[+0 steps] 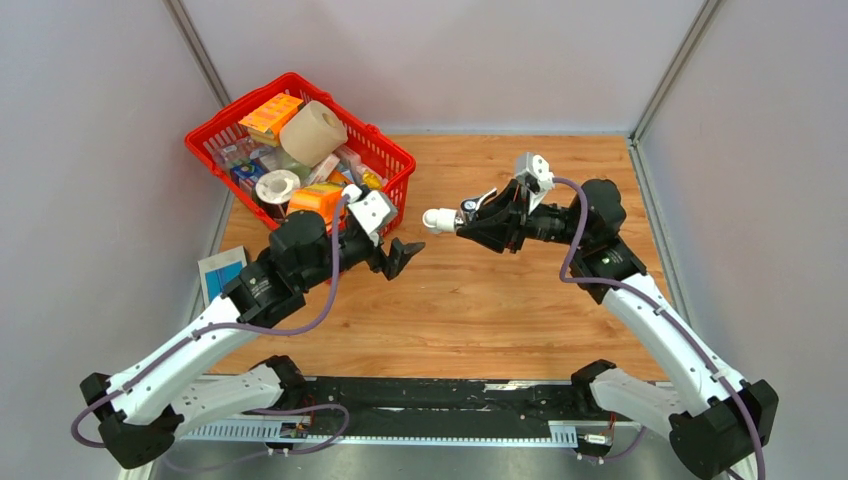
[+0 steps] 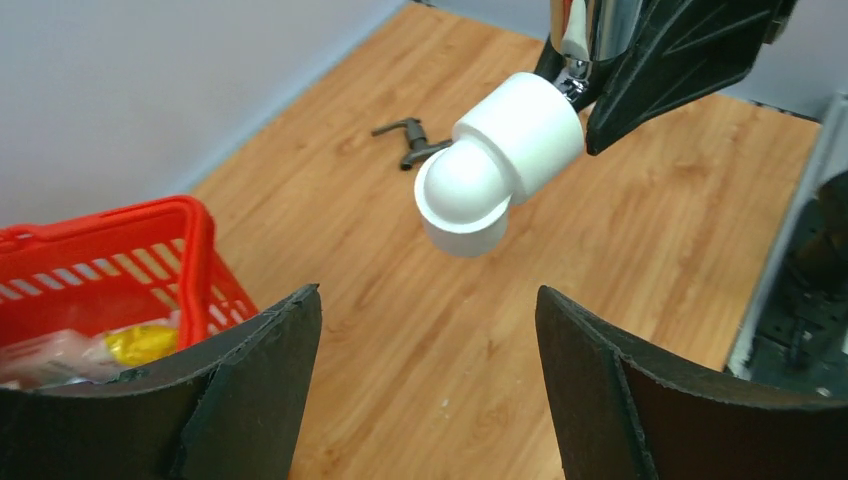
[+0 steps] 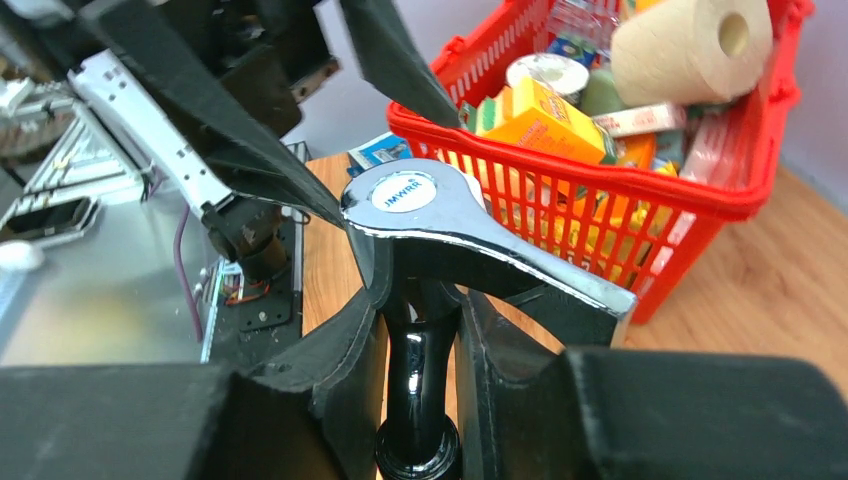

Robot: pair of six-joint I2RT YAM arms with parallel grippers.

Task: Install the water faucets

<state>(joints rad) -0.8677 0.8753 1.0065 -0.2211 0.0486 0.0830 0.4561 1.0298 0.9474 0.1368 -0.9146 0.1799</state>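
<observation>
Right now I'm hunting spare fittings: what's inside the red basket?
A paper roll, an orange box, a white reel and an orange pack lie on top in the basket; whatever sits beneath them is covered.

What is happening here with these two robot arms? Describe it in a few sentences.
The right gripper holds the silver faucet in mid-air, jaws shut on it, a white elbow fitting on its end. The left gripper faces that fitting with jaws open, touching nothing. The dark grey faucet lies on the wooden table beyond.

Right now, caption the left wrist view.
Open left gripper faces white elbow fitted on silver faucet, clamped in right gripper.
</observation>
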